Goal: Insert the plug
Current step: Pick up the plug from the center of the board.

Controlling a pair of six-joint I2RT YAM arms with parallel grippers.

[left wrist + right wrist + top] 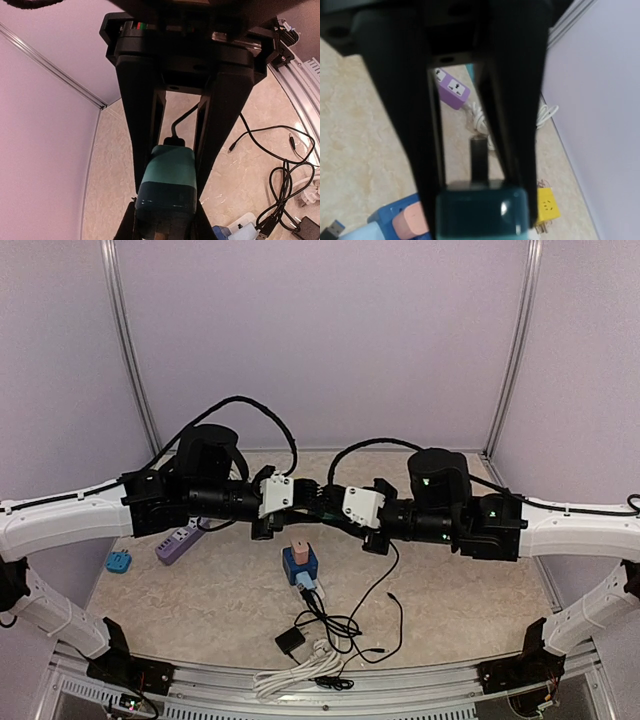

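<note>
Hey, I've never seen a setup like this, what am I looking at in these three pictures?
Two robot arms work at a table. One picture looks down from above; the other two come from a camera on each wrist. The left gripper and right gripper meet in the middle, both closed on a teal plug. On the table lie a purple power strip, a blue socket cube with a pink piece on top, a small blue adapter and loose cables.
</note>
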